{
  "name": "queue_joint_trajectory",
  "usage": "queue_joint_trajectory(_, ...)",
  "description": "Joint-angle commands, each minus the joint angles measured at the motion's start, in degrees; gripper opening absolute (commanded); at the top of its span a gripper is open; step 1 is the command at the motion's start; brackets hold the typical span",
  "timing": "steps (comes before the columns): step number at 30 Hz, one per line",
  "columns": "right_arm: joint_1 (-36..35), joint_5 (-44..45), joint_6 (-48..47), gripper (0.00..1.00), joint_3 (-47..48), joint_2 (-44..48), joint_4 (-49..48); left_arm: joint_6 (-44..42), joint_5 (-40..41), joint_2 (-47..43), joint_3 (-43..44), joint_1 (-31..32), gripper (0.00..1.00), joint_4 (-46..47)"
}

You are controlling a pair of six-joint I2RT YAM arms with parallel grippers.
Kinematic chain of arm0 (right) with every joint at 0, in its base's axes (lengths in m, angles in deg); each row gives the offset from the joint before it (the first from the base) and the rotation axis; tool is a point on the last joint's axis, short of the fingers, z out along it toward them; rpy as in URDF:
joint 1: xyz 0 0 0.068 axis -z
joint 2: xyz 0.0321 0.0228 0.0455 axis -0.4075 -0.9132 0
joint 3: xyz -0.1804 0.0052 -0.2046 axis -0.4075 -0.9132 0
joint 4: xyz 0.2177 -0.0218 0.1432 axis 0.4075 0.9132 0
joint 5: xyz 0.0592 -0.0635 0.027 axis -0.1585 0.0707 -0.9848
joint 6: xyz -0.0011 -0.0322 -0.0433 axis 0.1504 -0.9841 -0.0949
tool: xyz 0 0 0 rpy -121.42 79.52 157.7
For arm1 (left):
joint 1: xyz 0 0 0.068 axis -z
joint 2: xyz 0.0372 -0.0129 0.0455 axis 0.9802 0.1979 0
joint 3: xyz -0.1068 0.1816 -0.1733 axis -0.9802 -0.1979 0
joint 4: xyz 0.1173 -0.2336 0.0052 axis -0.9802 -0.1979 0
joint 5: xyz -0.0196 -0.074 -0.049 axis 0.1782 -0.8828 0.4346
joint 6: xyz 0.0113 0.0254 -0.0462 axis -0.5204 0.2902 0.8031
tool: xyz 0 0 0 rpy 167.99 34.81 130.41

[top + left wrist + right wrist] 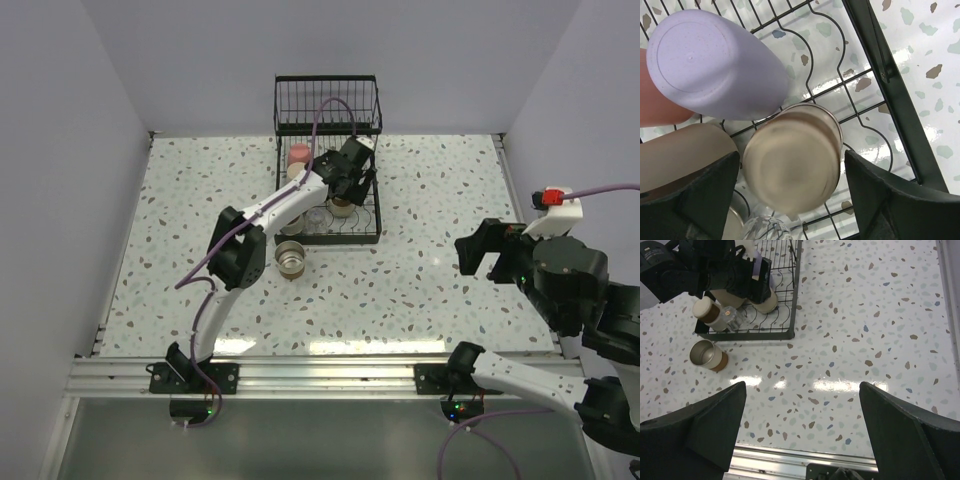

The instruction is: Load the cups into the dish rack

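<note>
On the flat tined tray of the black wire dish rack (890,85), the left gripper (793,172) straddles a tan round tumbler (790,150) that stands base-up on the wires. Its jaws are apart, one black finger on each side. A thin sliver of gap shows at both walls, so I read no clamp (the cup's outline is blurred, so it is a close call).

- Packed around it are a matte lavender tumbler (710,65) just beside it, a coral-pink tumbler (655,107) beyond that, a beige tumbler (682,155) next to the left-hand finger, and a clear tumbler (765,230) at the near edge.
- The right gripper (802,405) hangs over the speckled white tabletop (430,290), well to the right. Its jaws are wide with nothing between them.
- One cup is outside the rack. A brown tumbler with a shiny metal inside (291,258) sits mouth up on the table, just off the tray's near-left corner.

Handling, as a judgement:
- **Weight and stiffness:** small, light and rigid, so the walls will not give under the pads.
- **Slipperiness:** the smooth round sides and metal lining are likely slick, so it could twist or squirt out of a shallow pinch.
- **Where to hold:** across the outer wall at mid-height, square to the axis, rather than at the rim.
- **Clear cup:** its material cannot be told, so treat it as fragile.
- **Tight neighbours:** a finger could knock one over.
</note>
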Motion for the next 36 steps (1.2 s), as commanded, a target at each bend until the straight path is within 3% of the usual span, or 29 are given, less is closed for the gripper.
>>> queue_joint_trajectory(1,0.0,1.2,-1.5,0.98,-0.7,-0.6,-2.3,-0.3,1.1,-0.6,2.4,0.0,0.91,1.8)
queue_joint_trajectory(4,0.0,0.9,-1.5,0.98,-0.9,-0.4,-2.4,-0.1,0.4,-1.7,2.9,0.0,1.0,1.9)
queue_joint_trajectory(14,0.0,-0.6,-0.6,0.98,-2.2,0.3,-3.3,2.1,-3.6,-7.9,7.2,0.1,1.0,1.1)
queue_joint_trajectory(21,0.0,-4.7,0.0,0.98,-4.3,-1.0,-5.0,3.4,0.0,-16.3,4.0,-0.2,1.0,-1.9)
queue_joint_trajectory(36,-0.1,-18.9,2.9,0.98,-12.0,-4.9,-13.0,13.2,5.8,-49.8,-41.7,-1.8,0.9,-6.3)
